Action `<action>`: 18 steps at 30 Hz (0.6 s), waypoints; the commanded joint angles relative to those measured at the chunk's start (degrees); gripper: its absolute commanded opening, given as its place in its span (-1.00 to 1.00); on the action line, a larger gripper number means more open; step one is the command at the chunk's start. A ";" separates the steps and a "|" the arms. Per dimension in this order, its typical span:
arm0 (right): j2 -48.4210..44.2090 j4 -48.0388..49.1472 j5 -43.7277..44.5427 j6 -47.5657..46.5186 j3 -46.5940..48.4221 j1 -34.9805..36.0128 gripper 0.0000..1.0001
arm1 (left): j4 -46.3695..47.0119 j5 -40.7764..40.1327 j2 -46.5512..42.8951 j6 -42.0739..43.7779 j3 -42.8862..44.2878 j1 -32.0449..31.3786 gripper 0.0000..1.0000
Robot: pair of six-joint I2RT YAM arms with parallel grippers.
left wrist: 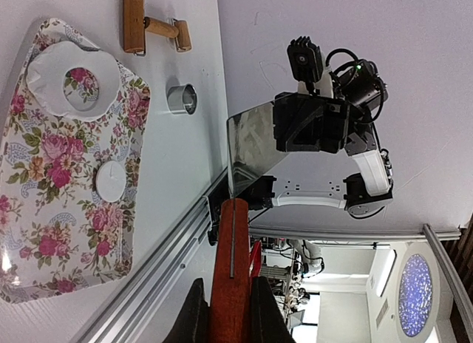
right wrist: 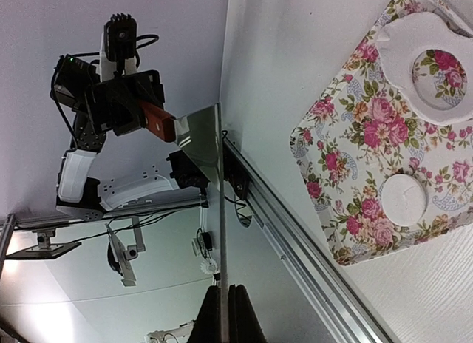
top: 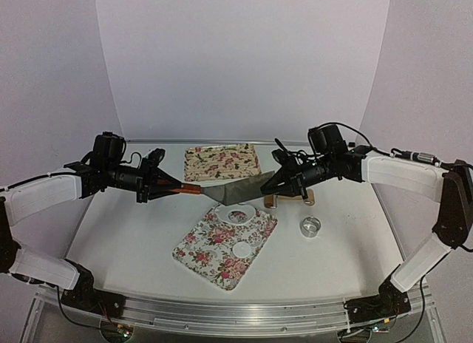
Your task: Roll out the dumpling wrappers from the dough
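Note:
A flattened white dough patch with a round hole (top: pixel 238 214) lies at the far end of the near flowered tray (top: pixel 199 254). One round dumpling wrapper (top: pixel 242 250) lies on the same tray. Both show in the left wrist view, the dough (left wrist: pixel 46 99) and the wrapper (left wrist: pixel 111 182), and in the right wrist view, the dough (right wrist: pixel 399 47) and the wrapper (right wrist: pixel 404 199). My left gripper (top: pixel 164 186) is shut on the red-brown handle (left wrist: pixel 233 269) of a metal scraper. My right gripper (top: pixel 270 186) is shut on the far edge of its blade (top: pixel 236 188). The scraper hangs above the table behind the tray.
A small shiny metal ring (top: pixel 311 226) stands right of the near tray. A wooden rolling pin (top: pixel 290 199) lies behind it, under my right gripper. A second flowered tray (top: pixel 222 162) sits at the back centre.

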 commanded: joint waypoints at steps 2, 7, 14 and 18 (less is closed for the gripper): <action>-1.26 2.20 1.53 0.67 -0.06 0.54 -1.00 | 0.26 -1.55 -0.29 2.01 1.38 -0.48 -1.00; -1.03 2.16 5.81 0.73 -1.03 0.53 -0.46 | -5.06 -5.63 -1.65 5.36 2.41 -0.48 -1.00; -2.57 -0.37 13.84 -0.55 -3.06 0.52 0.48 | -17.90 -12.18 -4.62 11.79 5.70 -0.44 -1.00; -3.27 -11.02 24.54 -3.06 -1.99 0.63 0.47 | -28.07 -17.11 -5.03 17.68 9.47 -0.43 -1.00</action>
